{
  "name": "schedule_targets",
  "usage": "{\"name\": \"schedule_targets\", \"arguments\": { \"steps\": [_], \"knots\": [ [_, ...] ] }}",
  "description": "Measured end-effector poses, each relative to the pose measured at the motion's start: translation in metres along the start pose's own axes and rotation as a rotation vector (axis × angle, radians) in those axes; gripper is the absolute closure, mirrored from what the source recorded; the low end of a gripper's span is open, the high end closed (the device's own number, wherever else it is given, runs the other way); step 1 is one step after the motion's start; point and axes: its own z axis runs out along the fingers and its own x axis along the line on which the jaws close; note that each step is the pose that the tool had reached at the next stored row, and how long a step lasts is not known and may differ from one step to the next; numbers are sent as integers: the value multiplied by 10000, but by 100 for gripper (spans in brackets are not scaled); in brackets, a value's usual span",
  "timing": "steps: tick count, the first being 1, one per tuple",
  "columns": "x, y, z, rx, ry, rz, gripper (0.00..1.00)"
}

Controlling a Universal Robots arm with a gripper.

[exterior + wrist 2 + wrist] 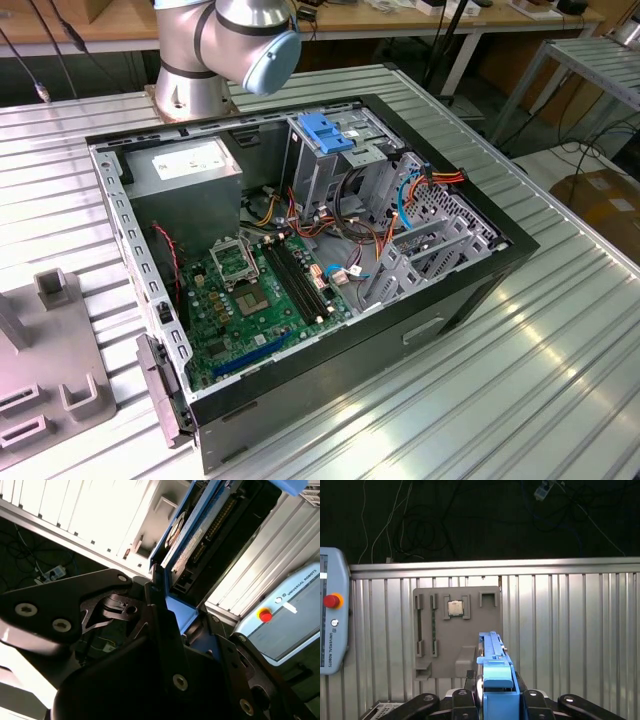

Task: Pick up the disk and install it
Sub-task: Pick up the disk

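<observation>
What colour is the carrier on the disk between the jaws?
Blue. The disk's carrier shows best in the first wrist view.

Light is glaring off my ribbed metal desk [560,340]; wooden benches [115,22] are standing beyond its edge.

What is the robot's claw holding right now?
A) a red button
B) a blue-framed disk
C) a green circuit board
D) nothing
B: in the first wrist view the blue-framed disk stands clamped between the two sides of the gripper.
</observation>
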Motion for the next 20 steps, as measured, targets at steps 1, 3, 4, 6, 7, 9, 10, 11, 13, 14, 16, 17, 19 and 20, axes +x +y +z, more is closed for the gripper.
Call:
{"name": "schedule_targets", "arguments": {
  "steps": [1,3,4,6,7,9,10,11,13,14,16,17,19,20],
  "knots": [
    [-1,-23,1,0,0,0,63],
    [-1,-49,1,-1,0,0,63],
    [-1,-55,1,0,0,1,63],
    [-1,-65,1,-1,0,1,63],
    [0,-74,2,0,0,0,63],
    [-1,-87,2,-1,1,0,63],
    [-1,-93,2,-1,0,0,63],
    [-1,-98,2,-1,0,1,63],
    [-1,-112,3,-1,0,0,63],
    [-1,-117,3,-1,0,0,63],
    [-1,-125,3,0,0,1,63],
    [-1,-130,3,-1,1,1,63],
    [-2,-139,3,-1,-1,1,63],
    [-2,-143,3,-1,0,1,63]
  ]
}}
